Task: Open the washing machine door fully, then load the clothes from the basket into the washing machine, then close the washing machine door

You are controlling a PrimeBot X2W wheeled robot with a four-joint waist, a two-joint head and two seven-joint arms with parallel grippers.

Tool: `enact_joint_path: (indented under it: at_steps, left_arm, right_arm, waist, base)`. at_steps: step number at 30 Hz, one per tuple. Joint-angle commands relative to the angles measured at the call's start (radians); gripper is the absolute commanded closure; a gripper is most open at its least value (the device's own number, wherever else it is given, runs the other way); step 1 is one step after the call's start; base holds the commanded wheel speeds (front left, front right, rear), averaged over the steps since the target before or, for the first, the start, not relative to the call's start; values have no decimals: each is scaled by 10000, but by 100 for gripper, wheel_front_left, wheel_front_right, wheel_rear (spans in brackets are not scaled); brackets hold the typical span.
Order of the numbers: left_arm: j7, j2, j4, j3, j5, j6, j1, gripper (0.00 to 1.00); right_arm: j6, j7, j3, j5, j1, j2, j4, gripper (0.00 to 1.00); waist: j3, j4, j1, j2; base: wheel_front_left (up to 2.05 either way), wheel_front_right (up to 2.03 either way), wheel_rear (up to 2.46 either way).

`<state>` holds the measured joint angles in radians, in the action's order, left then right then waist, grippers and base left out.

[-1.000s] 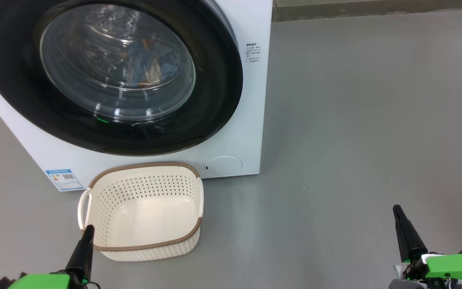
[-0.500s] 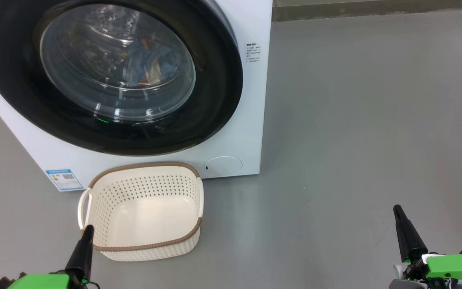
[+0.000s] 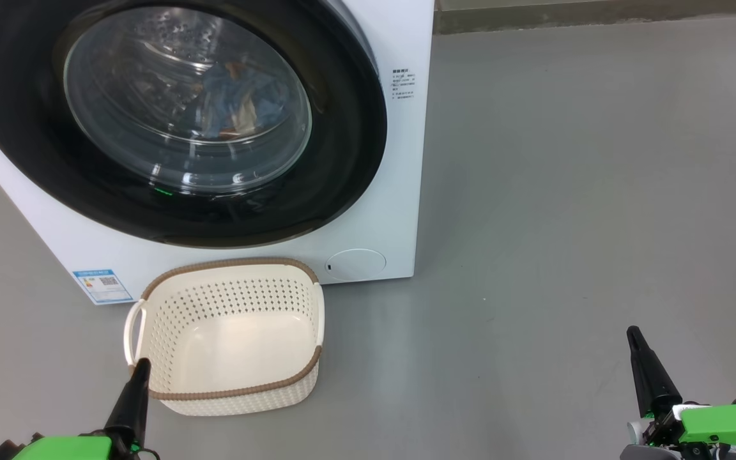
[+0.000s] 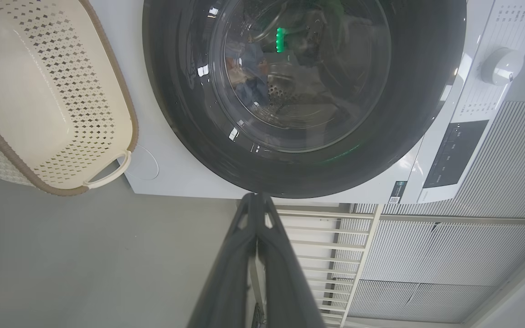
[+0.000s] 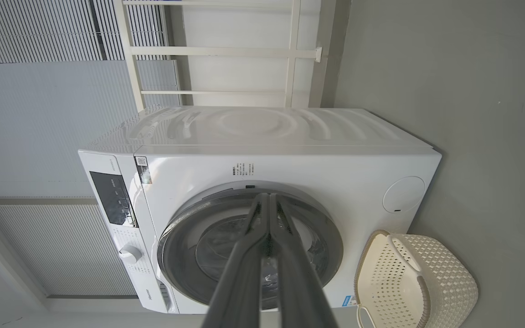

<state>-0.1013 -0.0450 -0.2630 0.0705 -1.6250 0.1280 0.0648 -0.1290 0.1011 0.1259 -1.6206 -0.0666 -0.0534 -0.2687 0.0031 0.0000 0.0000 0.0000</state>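
- Two grippers by our count: our left gripper (image 3: 140, 367) at the lower left of the head view and our right gripper (image 3: 632, 332) at the lower right. Each has its two dark fingers pressed together to one point, with nothing held between them.
- In each wrist view we see that arm's own pair of fingers meeting at the tips.
- We count one washing machine (image 3: 400, 191), one washing machine door (image 3: 342, 160), one basket (image 3: 246, 399), one blue label sticker (image 3: 103, 285), one round flap (image 3: 355, 264) and one knob (image 5: 129, 253).
- We count one bundle of clothes (image 3: 234, 96) inside the drum, behind the glass. Reflections blur it, so we cannot tell how many garments it holds.
- The head view cuts off the machine's top and left side, and both arms run off the bottom edge.
- Our left fingertip overlaps the basket's near left corner in the head view. We cannot tell whether it touches.
- Print on the sticker is too small for us to read.
- The door sits slightly ajar, a little off the white front, with a wide glossy black rim around a bulging clear bowl.
- The clothes show through the bowl as light blue with orange-brown patches.
- The basket stands upright on the grey floor (image 3: 566, 191), just before the machine's front and below the door. It is cream and perforated with a brown rim band, and its inner floor shows bare.
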Motion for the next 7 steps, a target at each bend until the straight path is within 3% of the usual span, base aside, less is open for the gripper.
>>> enact_joint_path:
  at_steps: [1,7]
  left_arm:
    - [-39,-129,183,334,82,27,423,100]
    - [-46,-122,182,343,89,27,424,100]
  right_arm:
    - [-17,59,-198,57,-406,-29,244,100]
    - [-17,65,-190,63,-406,-23,244,100]
  waist:
    - [0,0,0,0]
    - [0,0,0,0]
  base:
    - [0,0,0]
    - [0,0,0]
